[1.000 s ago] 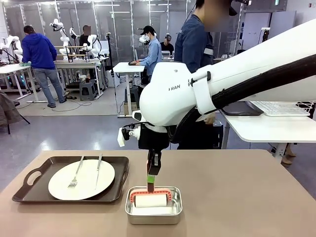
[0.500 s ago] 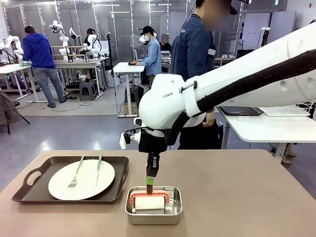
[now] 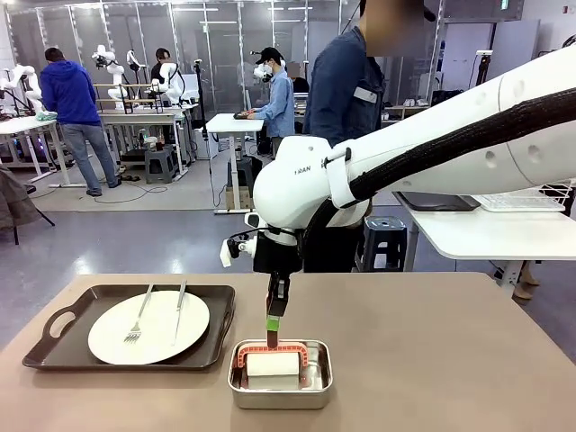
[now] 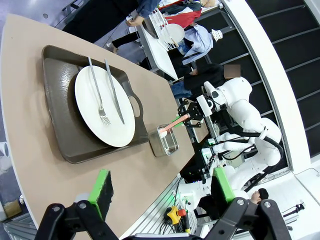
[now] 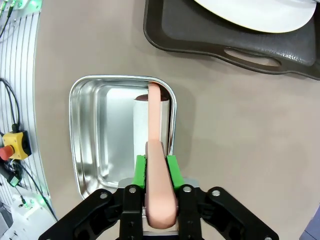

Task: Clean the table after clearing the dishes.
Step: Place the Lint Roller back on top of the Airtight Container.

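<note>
— Where do the dishes stand?
— A white plate [image 3: 108, 337] lies on a dark brown tray [image 3: 221, 310] toward the robot's left end of the tan surface [image 3: 432, 360]. A fork [image 3: 137, 322] and a knife [image 3: 179, 310] rest side by side on the plate.
— And the right tool?
— The right tool [image 5: 156, 169] hangs over a steel pan [image 3: 280, 398], which sits near the tray's corner but apart from it. Its green pads [image 5: 140, 170] flank the pink handle [image 5: 155, 120] of a roller [image 3: 273, 364] whose white drum lies in the pan. The pads look close against the handle, but whether they pinch it cannot be told.
— The left one?
— The left tool [image 4: 162, 190] has its fingers spread wide and faces the tray from off the surface's end.
— Anyone else?
— A person [image 3: 346, 81] in a blue jacket stands beyond the far edge.
</note>
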You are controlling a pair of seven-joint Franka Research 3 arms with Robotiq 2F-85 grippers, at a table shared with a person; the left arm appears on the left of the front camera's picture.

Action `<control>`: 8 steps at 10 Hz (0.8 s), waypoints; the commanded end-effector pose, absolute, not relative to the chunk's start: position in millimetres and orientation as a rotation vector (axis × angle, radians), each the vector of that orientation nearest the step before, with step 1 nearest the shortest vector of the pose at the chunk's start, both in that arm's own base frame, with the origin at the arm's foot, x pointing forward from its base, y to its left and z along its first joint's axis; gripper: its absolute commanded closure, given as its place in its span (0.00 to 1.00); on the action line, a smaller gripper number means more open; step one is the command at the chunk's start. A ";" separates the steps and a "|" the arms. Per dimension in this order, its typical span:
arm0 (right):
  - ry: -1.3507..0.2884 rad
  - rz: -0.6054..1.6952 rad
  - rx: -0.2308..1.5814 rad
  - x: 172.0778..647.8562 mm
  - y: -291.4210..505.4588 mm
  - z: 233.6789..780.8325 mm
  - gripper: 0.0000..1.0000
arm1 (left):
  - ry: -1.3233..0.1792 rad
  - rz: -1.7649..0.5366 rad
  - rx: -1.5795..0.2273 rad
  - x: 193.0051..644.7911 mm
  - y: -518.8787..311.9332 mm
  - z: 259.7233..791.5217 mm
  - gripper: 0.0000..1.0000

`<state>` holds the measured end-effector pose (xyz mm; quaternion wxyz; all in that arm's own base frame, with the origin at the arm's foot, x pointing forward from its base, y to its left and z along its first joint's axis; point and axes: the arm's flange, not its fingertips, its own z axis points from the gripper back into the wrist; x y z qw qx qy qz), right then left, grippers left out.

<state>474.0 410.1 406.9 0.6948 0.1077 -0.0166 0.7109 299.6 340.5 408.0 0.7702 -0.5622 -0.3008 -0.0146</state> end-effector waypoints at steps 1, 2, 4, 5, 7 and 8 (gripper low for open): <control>-0.068 1.588 0.164 482.2 407.8 401.1 0.43 | -0.652 -0.034 -1.220 296.0 341.6 410.1 0.00; -0.089 1.583 0.149 482.9 406.4 405.4 0.34 | -0.652 -0.034 -1.220 296.0 341.6 410.1 0.00; -0.110 1.583 0.125 485.4 404.4 411.3 0.00 | -0.652 -0.034 -1.220 296.0 341.6 410.1 0.00; -0.114 1.572 0.103 486.8 402.6 414.4 0.00 | -0.652 -0.034 -1.220 296.0 341.6 410.1 0.00; -0.173 1.560 0.095 487.3 396.1 428.5 0.09 | -0.652 -0.034 -1.220 296.0 341.6 410.1 0.00; -0.188 1.555 0.090 487.6 393.3 435.0 0.00 | -0.652 -0.034 -1.220 296.0 341.6 410.1 0.00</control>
